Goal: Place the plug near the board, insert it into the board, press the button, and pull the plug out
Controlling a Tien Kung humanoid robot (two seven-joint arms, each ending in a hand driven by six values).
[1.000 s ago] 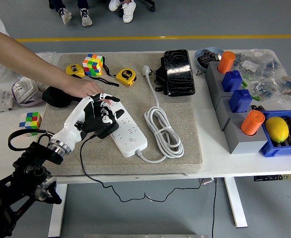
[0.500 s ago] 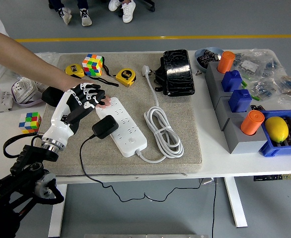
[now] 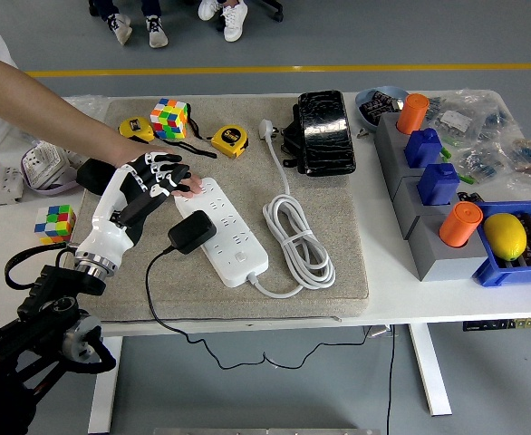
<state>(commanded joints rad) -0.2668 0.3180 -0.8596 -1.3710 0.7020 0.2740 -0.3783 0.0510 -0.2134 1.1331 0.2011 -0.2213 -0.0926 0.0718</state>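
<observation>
One robot hand was in play, the left hand (image 3: 152,177), fingers loosely spread and holding nothing, hovering at the board's (image 3: 225,231) ten o'clock end beside a person's hand (image 3: 189,186). The black plug (image 3: 191,233) sat in the board's near side. Looked light, rigid, smooth, so I'd pinch its flat sides, not the thin floppy cord (image 3: 157,317).

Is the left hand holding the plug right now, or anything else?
No. The left hand holds nothing: its fingers are spread over the far end of the power strip. The black plug sits in the strip, untouched.
</observation>
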